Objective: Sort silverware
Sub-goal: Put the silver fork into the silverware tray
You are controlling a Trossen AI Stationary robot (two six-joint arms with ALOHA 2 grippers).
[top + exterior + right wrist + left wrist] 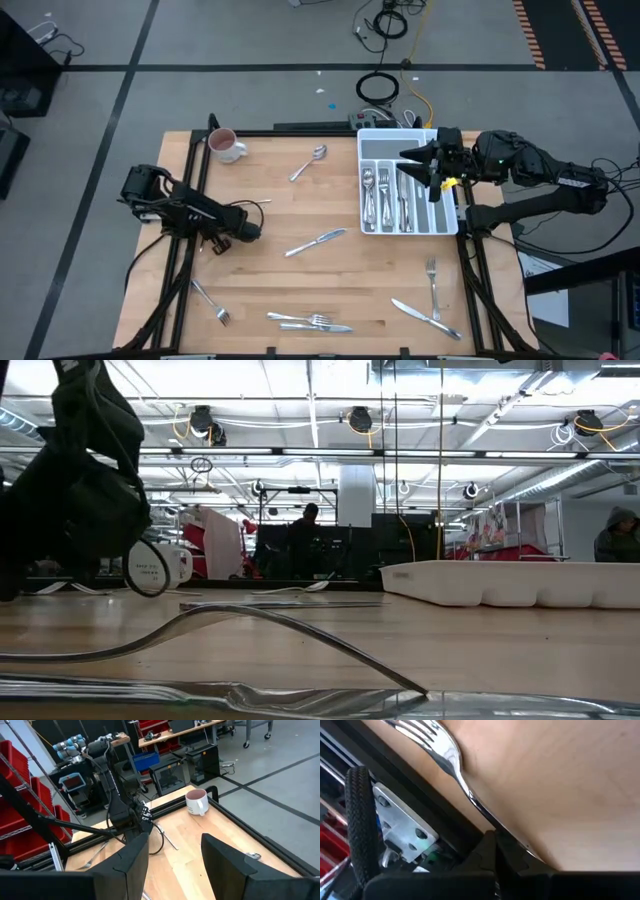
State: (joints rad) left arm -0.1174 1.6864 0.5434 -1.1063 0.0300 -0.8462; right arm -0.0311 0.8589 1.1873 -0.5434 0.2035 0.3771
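left gripper (215, 243): low at the left of the high view, near the table's left edge; fingers pressed together. In the left wrist view they are empty, near the handle end of a fork (451, 756), whose tines point away along the table edge.
right gripper (425, 168): raised over the right side of the cutlery tray (447, 228) in the upper right of the high view; fingers spread, nothing between them.
sorted pieces: a few pieces of silverware (385, 197) already lie in the tray's long compartments.
loose pieces: a spoon (309, 163) at upper centre, a knife (316, 241) at centre, a fork (211, 302) at lower left, a fork and knife pair (310, 322) at bottom centre, another fork (433, 280) and knife (424, 317) at lower right.
mug (225, 145): stands at the upper left corner of the table, well apart from both grippers.
risk, grip: a hold at the very tip of the handle could let the fork swing or slip out when lifted.
risk, edge: the fork lies beside the dark frame rail; a drop here could send it off the table.
risk, carry: the path to the tray crosses the knife and spoon; a sagging fork could knock them.
risk, arms: the right gripper sits above the tray, so a delivery there could bring the arms together.
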